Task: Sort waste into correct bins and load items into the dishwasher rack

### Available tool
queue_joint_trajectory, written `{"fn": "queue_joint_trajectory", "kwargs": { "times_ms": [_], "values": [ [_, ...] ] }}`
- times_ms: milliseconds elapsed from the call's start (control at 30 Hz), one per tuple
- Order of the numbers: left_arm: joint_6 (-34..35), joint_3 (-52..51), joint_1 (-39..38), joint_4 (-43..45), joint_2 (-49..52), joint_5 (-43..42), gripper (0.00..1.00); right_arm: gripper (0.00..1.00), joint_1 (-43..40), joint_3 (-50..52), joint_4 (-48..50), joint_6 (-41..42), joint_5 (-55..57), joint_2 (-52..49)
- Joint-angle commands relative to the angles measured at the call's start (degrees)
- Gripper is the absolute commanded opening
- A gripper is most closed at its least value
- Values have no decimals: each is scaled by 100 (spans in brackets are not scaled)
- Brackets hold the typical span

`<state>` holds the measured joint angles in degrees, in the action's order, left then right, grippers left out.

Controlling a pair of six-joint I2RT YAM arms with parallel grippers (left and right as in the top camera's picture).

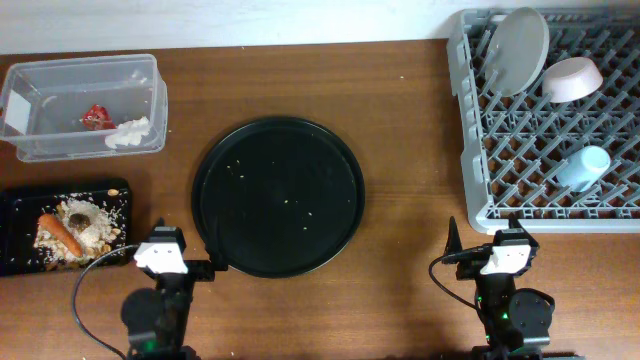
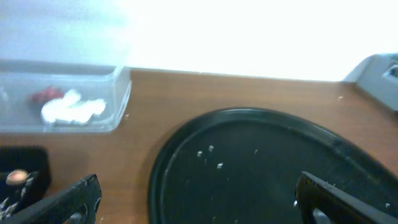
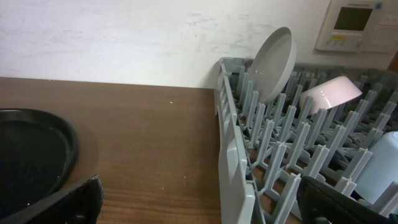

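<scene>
The clear tub [image 1: 85, 75] at the back left holds the red wrapper [image 1: 97, 117] and the white tissue [image 1: 128, 134]. The shallow black tray [image 1: 15, 215] holds beige crumbs [image 1: 98, 230], the carrot [image 1: 62, 233] and the brown lump [image 1: 77, 213]. The grey rack [image 1: 462, 120] at the right holds the plate [image 1: 520, 50], the bowl [image 1: 572, 79] and the blue cup [image 1: 583, 167]. No chopsticks are in view. My left gripper [image 1: 185, 250] is open and empty at the round tray's near edge. My right gripper [image 1: 487, 245] is open and empty by the rack's near left corner.
A large round black tray [image 1: 278, 197] with a few crumbs lies in the middle of the wooden table. It fills the lower right of the left wrist view [image 2: 261, 162]. The rack's side wall [image 3: 231, 143] stands close in the right wrist view.
</scene>
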<state>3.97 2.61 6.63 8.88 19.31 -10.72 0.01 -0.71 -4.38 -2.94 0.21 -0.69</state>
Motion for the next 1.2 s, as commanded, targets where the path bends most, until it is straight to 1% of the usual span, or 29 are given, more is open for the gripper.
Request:
{"fn": "queue_joint_trajectory", "kwargs": {
  "times_ms": [0, 100, 167, 200, 300, 500, 567, 700, 1167],
  "values": [
    [-227, -212, -317, 140, -354, 133, 99, 98, 35, 39, -31, 57, 50, 48],
    [-844, -212, -590, 55, -544, 175, 99, 98, 35, 39, -33, 59, 50, 48],
    [-1226, -212, -675, -267, -713, 188, 99, 98, 35, 39, -31, 59, 50, 48],
    [-1290, -212, -675, -494, -807, 234, 99, 98, 35, 39, -31, 59, 50, 48],
    [-1215, -212, -673, -1355, -1294, 767, 99, 99, 35, 39, -31, 59, 50, 48],
    [-1226, -212, -671, -1364, -1910, 1073, 99, 99, 35, 39, -31, 57, 50, 48],
    [-1252, -212, -616, -1368, -1906, 1220, 99, 98, 35, 39, -31, 57, 50, 48],
    [-1316, -212, -422, -1368, -1906, 1217, 99, 98, 35, 39, -31, 59, 50, 48],
    [-1331, -212, -411, -1366, -1902, 1202, 99, 98, 35, 39, -31, 59, 50, 48]
  ]
}}
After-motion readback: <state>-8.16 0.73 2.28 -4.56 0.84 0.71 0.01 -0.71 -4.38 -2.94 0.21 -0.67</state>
